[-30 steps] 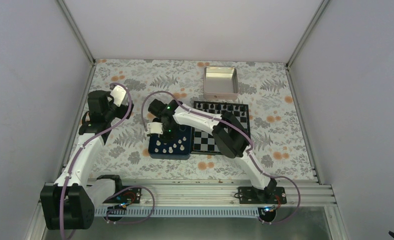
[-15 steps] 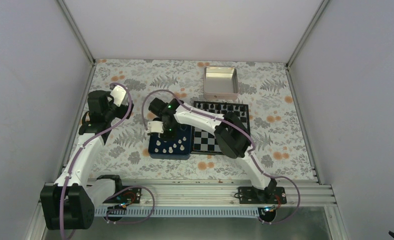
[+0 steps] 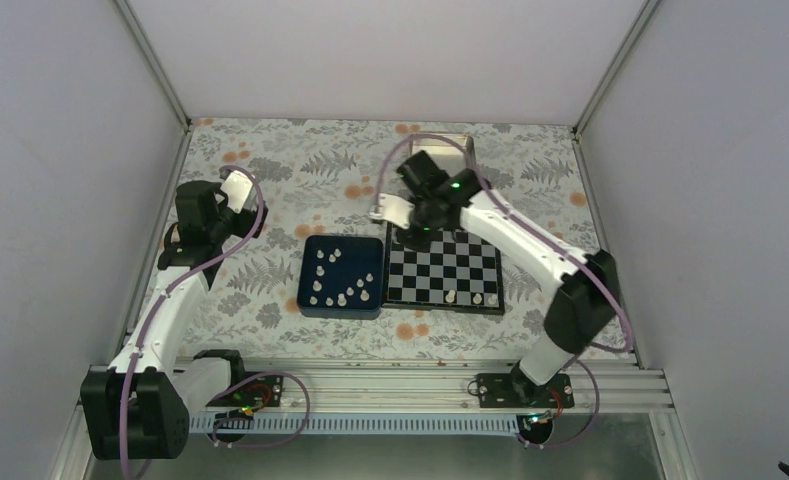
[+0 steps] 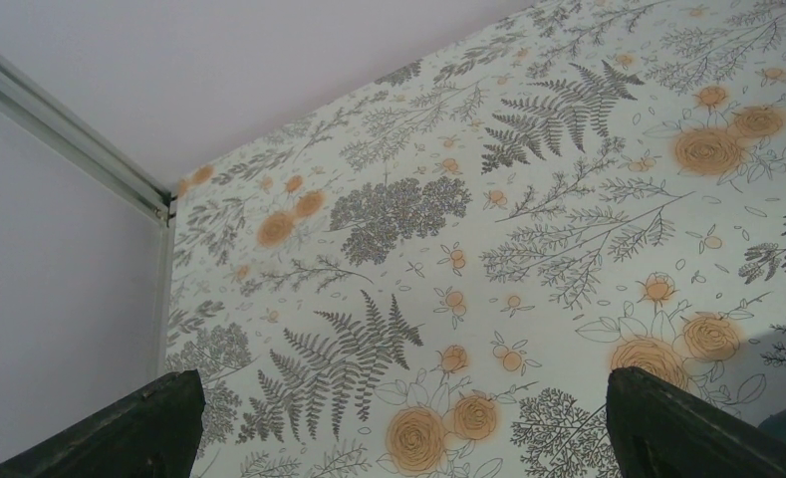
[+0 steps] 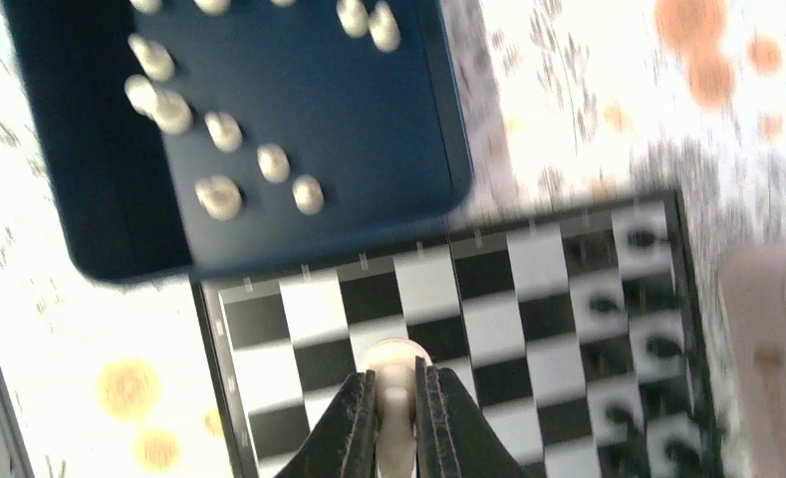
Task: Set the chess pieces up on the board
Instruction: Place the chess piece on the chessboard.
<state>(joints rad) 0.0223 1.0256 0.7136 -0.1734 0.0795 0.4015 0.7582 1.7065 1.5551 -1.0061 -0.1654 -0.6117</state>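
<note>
1. The left fingers [image 4: 139,428] stand wide open and hold nothing. Under them the wrist view shows only the flowered worktop [image 4: 528,199]. This arm waits at the left side, well apart from the board.
2. The dark blue tray [image 3: 305,305] lies just beside the left edge of the board. About ten cream chess pieces [image 3: 341,283] stand scattered in it, so much of the task is not yet done.
3. The chessboard [image 3: 440,268] carries three cream pieces [image 3: 478,298] on its near row, toward the right. The other near squares look free. On the far side, the black pieces [image 5: 648,289] show only as dark blurs.
4. The right fingers [image 5: 354,428] are almost closed and pinch one held piece [image 5: 395,383] by its body, with the round base sticking out. In the top view they hang over the far-left part of the board, and the piece touches no square.
5. The step in hand seems to be the placing. I would bring the piece to a free square on the near side and lower it straight down. I would open the fingers only when the base sits flat, then lift up vertically so that no neighbour falls.
</note>
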